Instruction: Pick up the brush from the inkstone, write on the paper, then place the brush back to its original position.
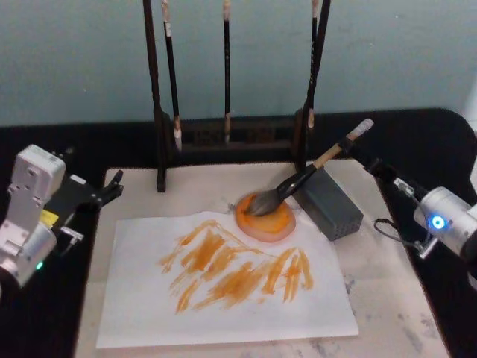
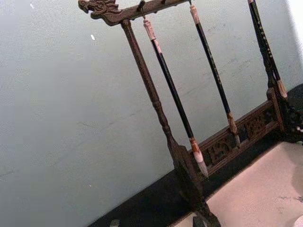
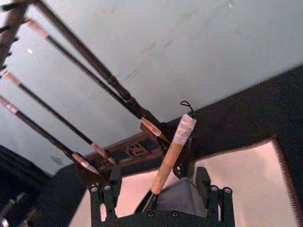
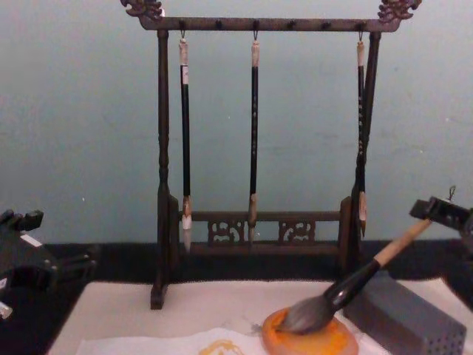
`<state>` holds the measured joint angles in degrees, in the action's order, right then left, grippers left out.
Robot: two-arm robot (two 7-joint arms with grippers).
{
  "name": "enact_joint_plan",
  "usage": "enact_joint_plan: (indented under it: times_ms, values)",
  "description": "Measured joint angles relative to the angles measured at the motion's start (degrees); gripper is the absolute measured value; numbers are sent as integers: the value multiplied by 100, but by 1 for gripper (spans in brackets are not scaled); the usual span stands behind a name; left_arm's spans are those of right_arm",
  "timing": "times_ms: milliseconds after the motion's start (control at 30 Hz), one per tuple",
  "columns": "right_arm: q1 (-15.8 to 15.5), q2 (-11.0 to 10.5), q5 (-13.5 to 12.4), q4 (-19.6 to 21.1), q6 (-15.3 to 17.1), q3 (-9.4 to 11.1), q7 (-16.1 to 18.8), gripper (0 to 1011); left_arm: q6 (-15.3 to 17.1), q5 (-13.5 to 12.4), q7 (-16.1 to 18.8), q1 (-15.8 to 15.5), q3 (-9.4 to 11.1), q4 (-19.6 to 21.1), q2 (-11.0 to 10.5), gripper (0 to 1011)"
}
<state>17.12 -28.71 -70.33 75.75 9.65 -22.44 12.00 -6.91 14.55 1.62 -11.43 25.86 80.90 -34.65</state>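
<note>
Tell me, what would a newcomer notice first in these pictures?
Bold orange strokes across the white paper at the middle catch the eye first. Beside it, the big brush rests its bristles on the orange inkstone, handle slanting over a grey block, with the right gripper, fingers open, astride the handle. Behind stands a dark rack of thin brushes; the left gripper sits far left.

Head overhead, chest frontal; shared brush rack point(image 1: 223, 136)
</note>
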Motion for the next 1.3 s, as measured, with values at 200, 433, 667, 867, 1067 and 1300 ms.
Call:
enact_joint_plan:
  times_ms: [200, 433, 667, 867, 1067, 1300]
  values:
    - [-415, -214, 738, 610, -609, -36, -271, 1000, 0, 0, 0, 0, 0, 0, 0, 1001]
    - [-576, -224, 2119, 899, -1486, -290, -731, 1000, 0, 0, 0, 0, 0, 0, 0, 1001]
    - [-388, -101, 3617, 615, -2077, -714, -1118, 1000, 0, 0, 0, 0, 0, 0, 0, 1001]
    - [-261, -17, 4343, 342, -2270, -936, -1254, 1000, 0, 0, 0, 0, 0, 0, 0, 1001]
    - [-187, 84, 4799, 122, -2340, -1052, -1347, 1000, 0, 0, 0, 0, 0, 0, 0, 1001]
    - [-163, 133, 4980, 27, -2351, -1080, -1404, 1000, 0, 0, 0, 0, 0, 0, 0, 1001]
